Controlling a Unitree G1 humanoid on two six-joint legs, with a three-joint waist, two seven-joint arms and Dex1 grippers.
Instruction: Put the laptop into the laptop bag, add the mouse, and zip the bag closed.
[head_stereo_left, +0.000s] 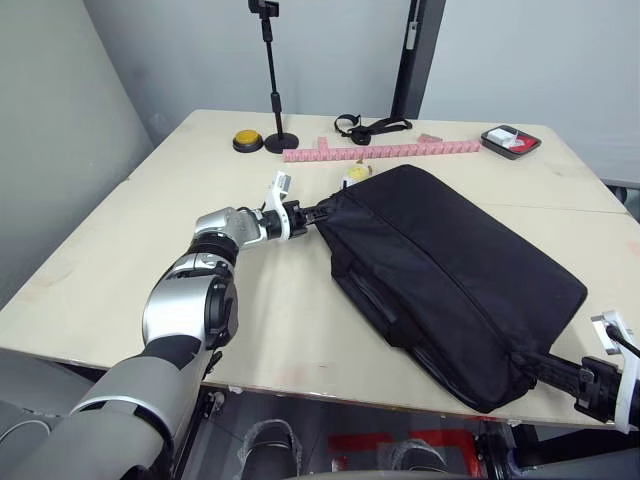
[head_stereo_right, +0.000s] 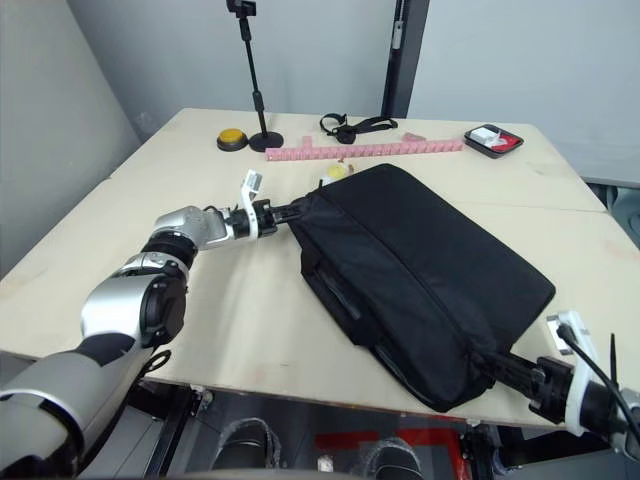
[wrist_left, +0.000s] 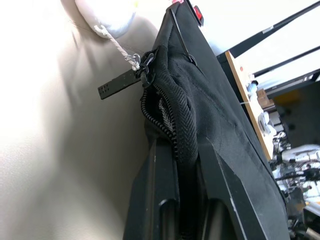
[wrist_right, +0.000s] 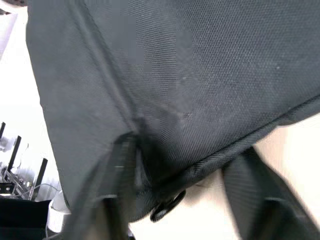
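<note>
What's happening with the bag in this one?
The robot has the black laptop bag tilted, its far end raised off the table, with one gripper at each end. The left gripper is shut on the bag's far corner, close to the zipper pull. The right gripper is at the near corner, its fingers on either side of the fabric. At the left corner the zipper looks partly open.
</note>
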